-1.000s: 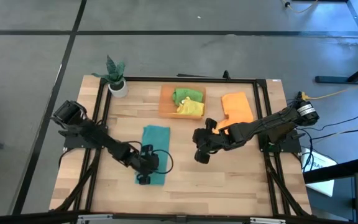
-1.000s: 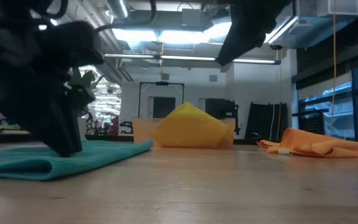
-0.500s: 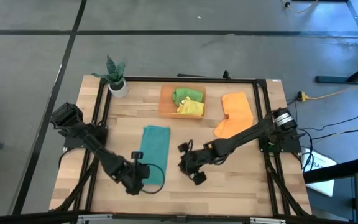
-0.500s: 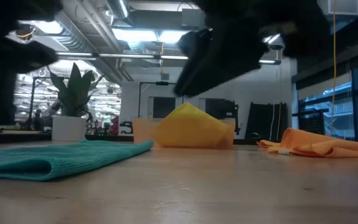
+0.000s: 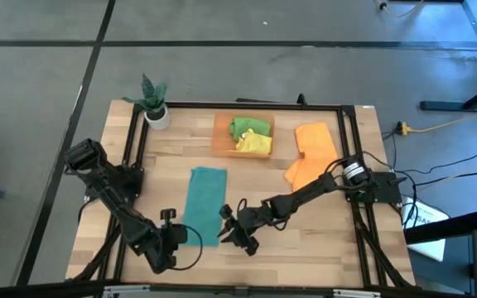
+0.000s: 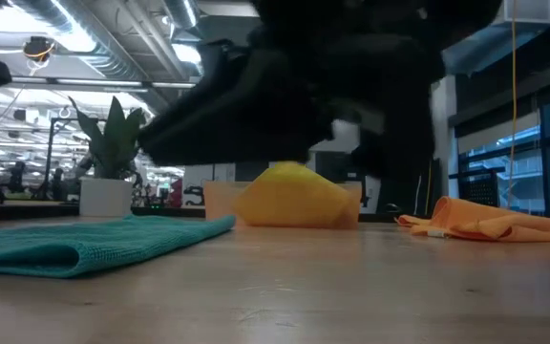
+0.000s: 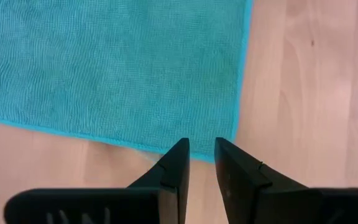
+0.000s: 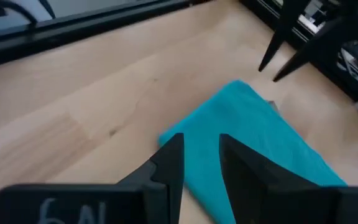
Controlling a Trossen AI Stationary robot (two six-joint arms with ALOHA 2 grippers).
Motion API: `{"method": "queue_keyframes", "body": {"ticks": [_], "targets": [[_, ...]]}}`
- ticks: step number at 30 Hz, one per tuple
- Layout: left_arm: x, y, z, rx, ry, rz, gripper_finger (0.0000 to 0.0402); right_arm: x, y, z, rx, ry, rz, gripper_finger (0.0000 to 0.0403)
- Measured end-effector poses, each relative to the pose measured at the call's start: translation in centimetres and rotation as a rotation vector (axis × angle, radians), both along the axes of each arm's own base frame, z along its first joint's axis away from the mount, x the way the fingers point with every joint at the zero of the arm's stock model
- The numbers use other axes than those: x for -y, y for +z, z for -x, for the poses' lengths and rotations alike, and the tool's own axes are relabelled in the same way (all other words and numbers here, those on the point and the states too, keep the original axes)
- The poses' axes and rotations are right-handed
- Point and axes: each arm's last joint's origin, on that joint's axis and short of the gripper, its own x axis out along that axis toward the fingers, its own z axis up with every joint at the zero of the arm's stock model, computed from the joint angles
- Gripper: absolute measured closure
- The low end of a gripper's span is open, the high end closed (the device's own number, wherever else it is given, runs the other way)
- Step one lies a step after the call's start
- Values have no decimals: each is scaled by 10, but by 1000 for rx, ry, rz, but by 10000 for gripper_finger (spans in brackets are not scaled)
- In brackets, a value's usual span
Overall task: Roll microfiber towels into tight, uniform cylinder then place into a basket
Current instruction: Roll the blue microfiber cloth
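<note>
Slippage is your main risk: both grippers are hanging at the near end of the teal towel (image 5: 204, 194) — left gripper (image 7: 201, 154) at its 7 o'clock corner, right gripper (image 8: 199, 147) at 5 o'clock — jaws narrowly parted, gripping nothing. If one is biting before the other, the roll is starting skewed. The basket (image 5: 222, 136) is sitting at the table's 12 o'clock, holding green and yellow towels. No writing is showing legibly.

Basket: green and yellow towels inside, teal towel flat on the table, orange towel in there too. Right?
Not quite. The high view shows the orange towel on the table right of the basket, not in it. The rest holds: green towel and yellow towel inside, teal towel flat on the table.
</note>
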Motion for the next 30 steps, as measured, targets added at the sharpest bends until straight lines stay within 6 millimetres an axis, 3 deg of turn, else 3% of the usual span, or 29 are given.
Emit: {"method": "queue_keyframes", "body": {"ticks": [8,30], "targets": [[2,0,2,-12,29,32,333,-5,7,-16,-39,-51,-44,301],[-2,-1,-1,-65,3,42,323,-4,8,-17,-79,-133,-72,301]]}}
